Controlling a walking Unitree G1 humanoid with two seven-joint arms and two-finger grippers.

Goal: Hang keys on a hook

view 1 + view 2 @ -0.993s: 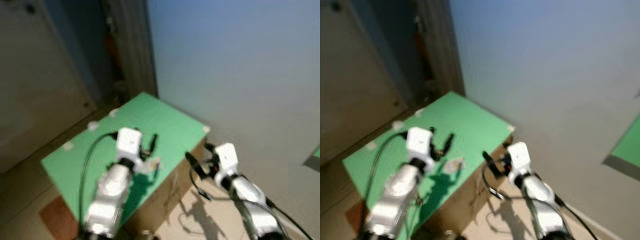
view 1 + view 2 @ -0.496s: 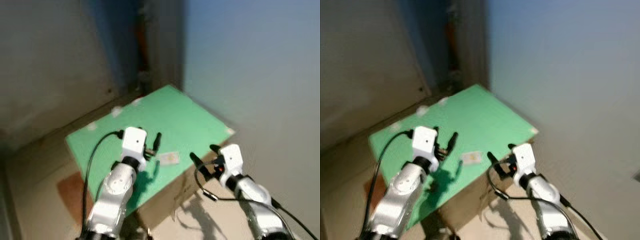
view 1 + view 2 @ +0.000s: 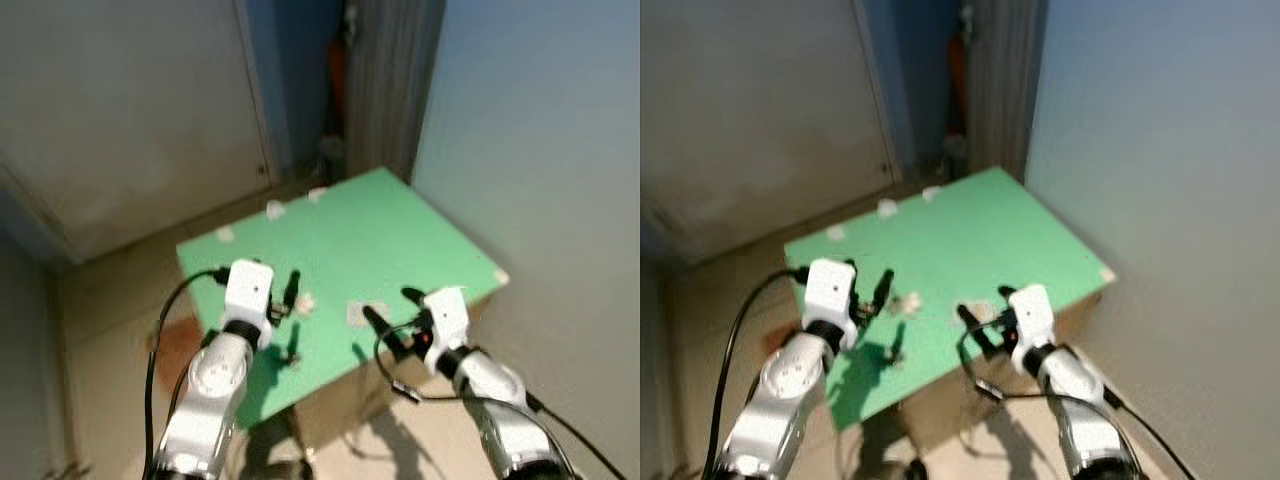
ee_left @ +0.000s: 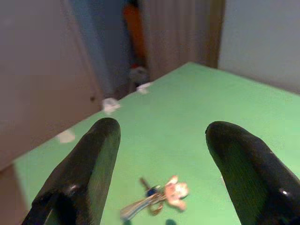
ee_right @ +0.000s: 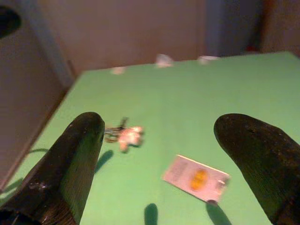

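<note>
Nearest to the camera, a pale beige floor (image 3: 110, 330) is seen, with a brownish patch at the left foot of the box. Both silver arms are raised over the near edge of a green tabletop (image 3: 400, 240), which is laid on a brown cardboard box (image 3: 940, 400).

The left gripper (image 3: 283, 297) is held above the near left part of the tabletop, with its fingers (image 4: 86, 176) spread wide and nothing between them. The right gripper (image 3: 388, 318) is held at the near right edge, its fingers (image 5: 70, 164) also spread wide and empty. A black cable is looped below the right wrist.

The keys (image 4: 157, 196) are lying flat on the green surface, just beyond the left gripper at about 1 o'clock from it. A small pale charm is attached to them. From the right gripper they are found at about 10 o'clock. A small white card (image 5: 196, 178) with an orange mark is lying near the right gripper, apart from the keys.

Along the far left edge of the tabletop, three small white scraps (image 3: 273, 209) are seen. Behind the tabletop, at 12 o'clock, a dark narrow gap with something orange (image 3: 338, 70) in it is visible. A pale door or panel (image 3: 130, 110) is standing at 10 o'clock, and a plain bluish-grey wall (image 3: 540, 140) is rising at 2 o'clock.
</note>
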